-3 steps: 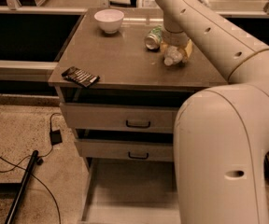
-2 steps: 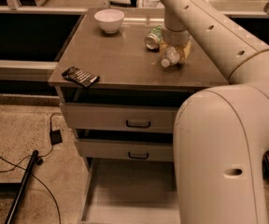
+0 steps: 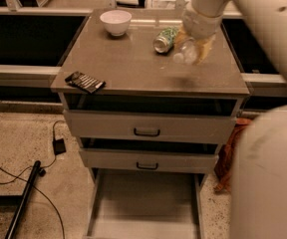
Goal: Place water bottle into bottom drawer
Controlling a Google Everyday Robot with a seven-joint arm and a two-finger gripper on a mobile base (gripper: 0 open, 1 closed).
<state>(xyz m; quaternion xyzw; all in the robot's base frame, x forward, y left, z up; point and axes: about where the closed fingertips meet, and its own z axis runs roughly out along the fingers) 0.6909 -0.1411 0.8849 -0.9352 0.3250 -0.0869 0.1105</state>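
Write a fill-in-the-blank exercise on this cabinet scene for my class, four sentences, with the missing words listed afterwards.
1. Over the right rear of the cabinet top, the gripper is ____ on the water bottle.
2. The bottom drawer is not shut but ____.
3. Just left of the bottle, the green can lies on its ____.
4. The bowl at the back left is ____ in colour.

Missing words: shut; open; side; white.

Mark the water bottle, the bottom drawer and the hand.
water bottle [image 3: 182,57]: camera view, clear body.
bottom drawer [image 3: 146,203]: camera view, bare grey floor.
hand [image 3: 194,48]: camera view, midway between fingertips, gripping the bottle over the cabinet top [image 3: 128,68] at right.
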